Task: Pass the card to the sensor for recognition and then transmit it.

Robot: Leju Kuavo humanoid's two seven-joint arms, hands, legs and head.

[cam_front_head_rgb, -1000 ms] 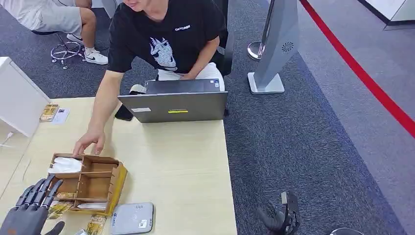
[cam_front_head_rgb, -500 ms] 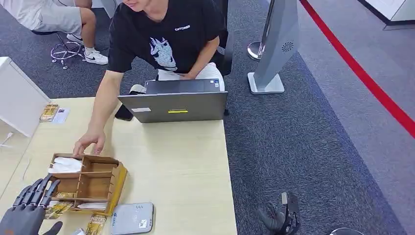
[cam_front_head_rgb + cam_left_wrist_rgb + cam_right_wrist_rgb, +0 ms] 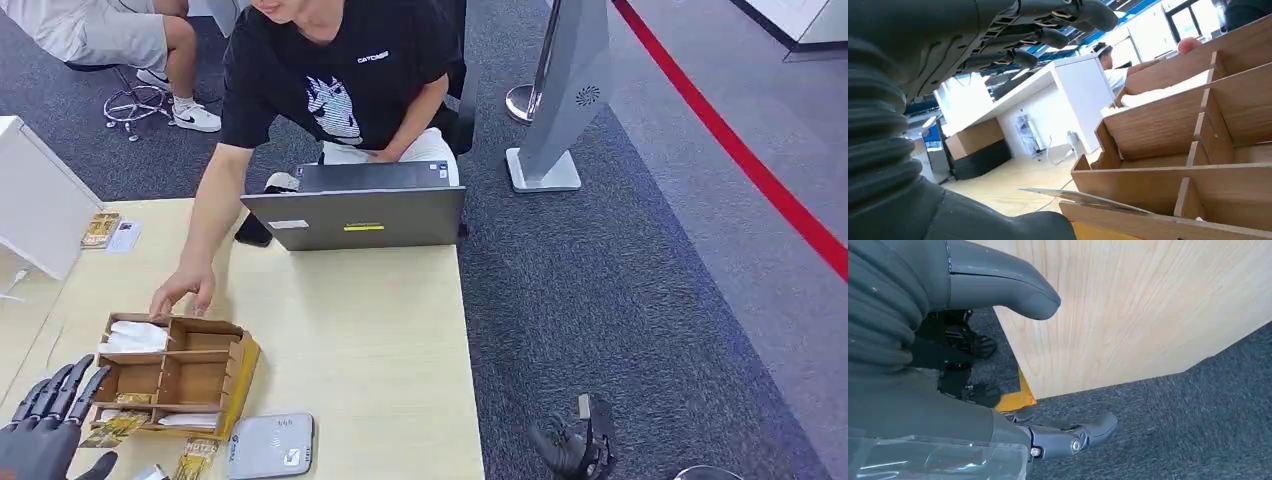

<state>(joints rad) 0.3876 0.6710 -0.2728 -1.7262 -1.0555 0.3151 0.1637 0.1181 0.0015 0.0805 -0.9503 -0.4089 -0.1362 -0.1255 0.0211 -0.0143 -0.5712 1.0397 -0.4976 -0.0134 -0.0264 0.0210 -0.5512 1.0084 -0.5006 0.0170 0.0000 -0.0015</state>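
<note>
Ideally the left hand (image 3: 40,425), fingers spread and empty beside the wooden organizer (image 3: 180,375), lowers squarely over a card (image 3: 112,428) before pinching.

Left robot hand (image 3: 40,432) open, fingers spread

From the head view I get bright, even indoor light with only soft, faint shadows on the pale table (image 3: 380,330) and carpet (image 3: 640,300), and the picture is sharp throughout. My left wrist view looks toward blown-out windows (image 3: 1193,20), so the left hand (image 3: 973,45) reads dark and close-up soft. My right wrist view is evenly lit, with the right hand (image 3: 973,295) slightly blurred at close range.
</note>
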